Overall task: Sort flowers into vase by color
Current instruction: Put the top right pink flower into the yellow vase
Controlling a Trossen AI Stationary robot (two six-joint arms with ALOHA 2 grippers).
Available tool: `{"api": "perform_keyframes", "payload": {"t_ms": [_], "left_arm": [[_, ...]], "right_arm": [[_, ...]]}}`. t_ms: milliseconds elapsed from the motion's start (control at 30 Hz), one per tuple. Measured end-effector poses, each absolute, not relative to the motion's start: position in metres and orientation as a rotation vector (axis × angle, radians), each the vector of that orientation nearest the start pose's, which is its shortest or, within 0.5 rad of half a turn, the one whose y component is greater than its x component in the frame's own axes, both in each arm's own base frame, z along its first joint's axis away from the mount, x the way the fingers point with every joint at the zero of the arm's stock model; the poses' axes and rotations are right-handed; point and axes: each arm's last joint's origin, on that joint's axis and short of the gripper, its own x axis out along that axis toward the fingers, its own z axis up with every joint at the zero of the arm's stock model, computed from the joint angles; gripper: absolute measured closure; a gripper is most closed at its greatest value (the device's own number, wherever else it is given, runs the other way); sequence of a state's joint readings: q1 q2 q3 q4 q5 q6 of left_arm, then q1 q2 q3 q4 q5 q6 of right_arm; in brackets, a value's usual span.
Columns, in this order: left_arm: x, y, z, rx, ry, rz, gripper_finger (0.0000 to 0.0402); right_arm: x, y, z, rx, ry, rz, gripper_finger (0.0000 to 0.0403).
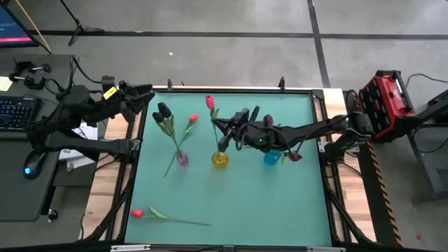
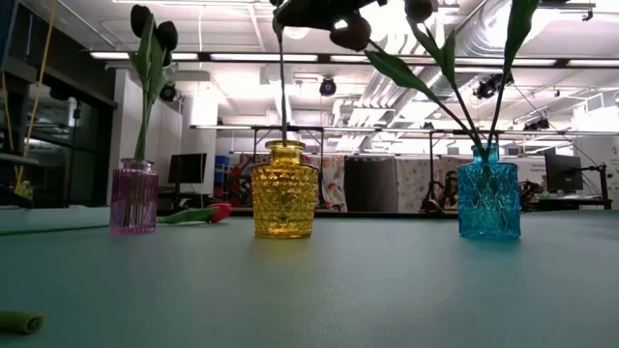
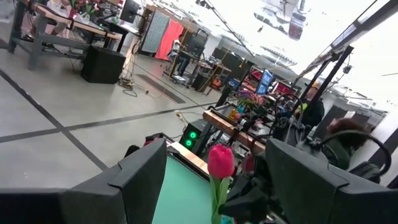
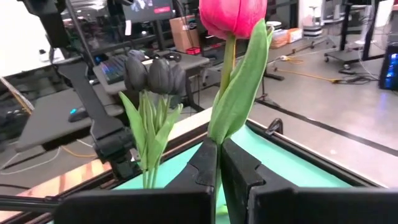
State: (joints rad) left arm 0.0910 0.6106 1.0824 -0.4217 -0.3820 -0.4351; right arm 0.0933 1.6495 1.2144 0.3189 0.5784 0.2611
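My right gripper (image 1: 222,128) (image 4: 219,146) hangs over the table's middle, shut on a red-pink tulip (image 1: 209,102) whose stem runs down into the yellow vase (image 1: 220,159) (image 2: 285,188). The pink vase (image 1: 182,159) (image 2: 133,198) holds near-black tulips (image 4: 152,74), and a red-pink one (image 1: 193,118) lies behind it. Maroon tulips (image 1: 268,120) stand in the blue vase (image 1: 271,157) (image 2: 488,201). Another red-pink tulip (image 1: 137,213) lies flat near the table's near left corner. My left gripper (image 1: 148,98) (image 3: 216,149) waits open at the far left corner. My right gripper pinches the red-pink tulip's stem (image 4: 219,134) between its two fingers (image 4: 239,168), just below the leaf and well under the head (image 4: 233,15). The fingers lie across the stem. The tulip stands upright, its lower stem (image 2: 282,97) reaching into the yellow vase's mouth.
The three vases stand in a row across the table's middle, pink to the left, yellow in the centre, blue to the right. The green mat (image 1: 266,210) is bare toward the near right. A keyboard and mouse sit on a desk (image 1: 21,115) beyond the left edge.
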Motion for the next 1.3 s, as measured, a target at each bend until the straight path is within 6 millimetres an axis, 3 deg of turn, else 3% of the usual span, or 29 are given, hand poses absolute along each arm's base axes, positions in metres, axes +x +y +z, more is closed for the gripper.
{"api": "perform_keyframes", "payload": {"t_ms": [200,400,833,1300], "left_arm": [[0.088,0.019,0.424,-0.434,-0.152,0.454,0.0139],[0.088,0.019,0.424,-0.434,-0.152,0.454,0.0139],[0.088,0.019,0.424,-0.434,-0.151,0.454,0.0139],[0.088,0.019,0.424,-0.433,-0.151,0.454,0.0139]], "right_arm": [[0.380,0.020,0.310,0.206,0.028,-0.512,0.0403],[0.382,0.021,0.330,0.156,-0.009,-0.479,0.0403],[0.385,0.022,0.314,0.153,0.095,-0.487,0.0403],[0.386,0.020,0.317,0.113,0.078,-0.481,0.0403]]}}
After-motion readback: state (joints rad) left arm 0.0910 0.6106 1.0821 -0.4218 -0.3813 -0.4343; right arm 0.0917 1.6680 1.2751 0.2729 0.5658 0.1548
